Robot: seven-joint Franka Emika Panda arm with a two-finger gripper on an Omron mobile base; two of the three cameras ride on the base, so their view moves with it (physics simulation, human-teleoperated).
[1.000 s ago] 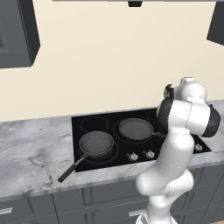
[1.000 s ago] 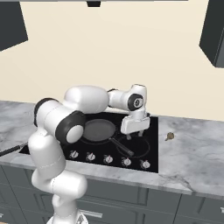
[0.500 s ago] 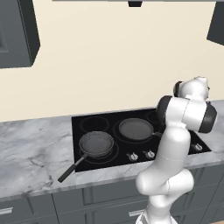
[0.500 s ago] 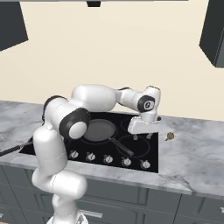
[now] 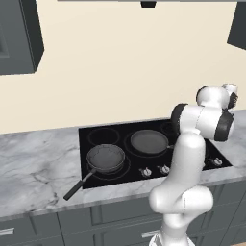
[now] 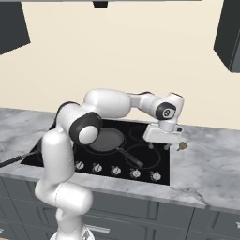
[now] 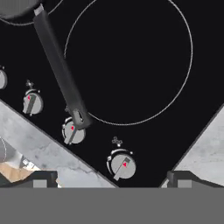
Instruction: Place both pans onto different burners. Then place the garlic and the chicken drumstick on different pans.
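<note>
Glossy black glass cooktop (image 5: 115, 137), veined grey marble counter (image 5: 33, 166).

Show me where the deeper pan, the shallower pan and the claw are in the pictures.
deeper pan (image 5: 106, 157): left base view, on its speckled inside.
shallower pan (image 6: 106, 139): right base view, on its flat bottom.
claw (image 6: 159, 146): right base view, between its open fingertips.

arm stretched out to the right, wrist bent down, end effector (image 6: 158, 145) pointing downward, fingers spread wide (nothing between them)
</note>
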